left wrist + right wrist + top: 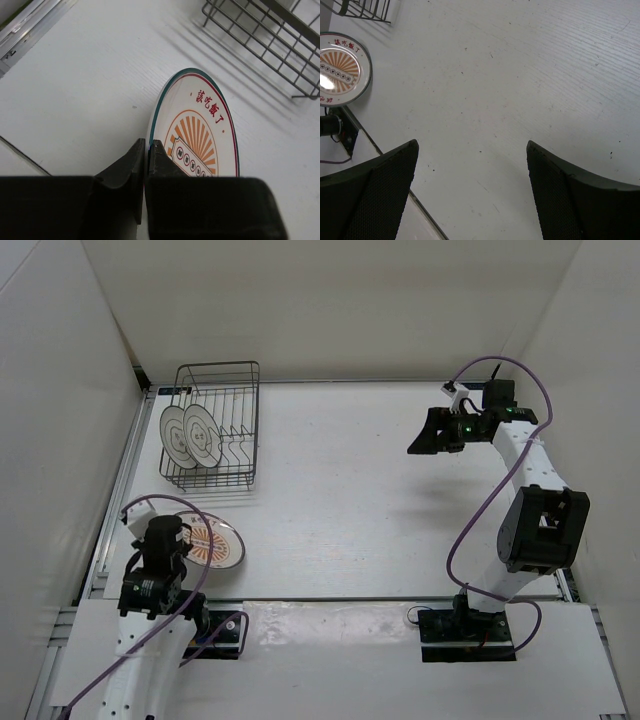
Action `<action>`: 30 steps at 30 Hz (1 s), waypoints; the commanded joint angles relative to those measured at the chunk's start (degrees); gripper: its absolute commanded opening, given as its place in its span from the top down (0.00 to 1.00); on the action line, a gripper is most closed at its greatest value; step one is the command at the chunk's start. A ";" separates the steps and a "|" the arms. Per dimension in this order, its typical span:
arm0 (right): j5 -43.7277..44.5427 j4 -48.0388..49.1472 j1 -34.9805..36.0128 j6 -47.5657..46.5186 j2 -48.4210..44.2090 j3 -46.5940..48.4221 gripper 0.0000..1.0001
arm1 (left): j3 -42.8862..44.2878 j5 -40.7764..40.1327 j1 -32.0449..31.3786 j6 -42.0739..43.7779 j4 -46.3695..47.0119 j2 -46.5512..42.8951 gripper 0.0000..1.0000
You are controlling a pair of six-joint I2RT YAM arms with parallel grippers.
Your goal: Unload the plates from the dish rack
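- White walls (330,300) box in a pale table (360,510) in the overhead view. The dish rack (235,440) sits at the far left with two ringed plates (200,435) standing on edge in its slots.
- Nearer the arms, the sunburst plate (215,543) is out of the rack, face up. The left gripper (183,538) is at its left rim, and the right gripper (435,435) hangs far off on the other side, touching nothing.
- Over to the left wrist view: the left gripper (148,150) is pinched tight on the sunburst plate (205,135), one finger on each face of the thin rim. A corner of the rack (260,50) shows beyond.
- Whether the plate's underside is fully on the table can't be told from this view.
- The step looks like setting this plate down. It wants to be level and resting on the table before the jaws part, with the fingers then drawn straight back off the rim so they don't drag it.
- Right wrist view now: the right gripper (472,160) has its fingers spread wide over bare table, holding nothing. The sunburst plate (342,67) lies well away at the left edge.
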 commanded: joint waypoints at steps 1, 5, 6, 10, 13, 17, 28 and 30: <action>-0.73 -0.46 -0.31 -1.32 0.05 0.72 0.10 | -1.56 -6.46 0.20 -1.61 2.64 1.82 1.00; 0.32 -1.78 -0.40 -2.90 0.05 1.34 0.10 | -3.67 -11.63 0.20 -5.47 4.93 2.70 1.00; 0.41 -2.05 -0.40 -3.08 -0.12 1.33 0.10 | -4.54 -12.34 0.20 -6.35 4.94 2.79 0.99; 0.67 -3.45 -0.40 -4.04 -0.04 1.33 0.10 | -7.36 -14.46 0.20 -13.29 5.29 4.28 0.88; 0.76 -4.15 -0.40 -4.31 -0.12 1.34 0.10 | -9.11 -14.99 0.11 -19.70 4.76 5.60 0.88; 1.11 -4.59 -0.41 -4.48 0.14 1.51 0.10 | -11.40 -13.51 0.28 -27.27 6.50 7.18 0.95; 1.11 -5.83 -0.49 -4.84 0.40 1.34 0.10 | -16.68 -14.46 0.28 -39.49 2.13 9.12 0.97; 1.37 -5.83 -0.49 -4.84 0.40 1.16 0.10 | -17.64 -14.46 0.28 -40.46 1.95 9.03 0.87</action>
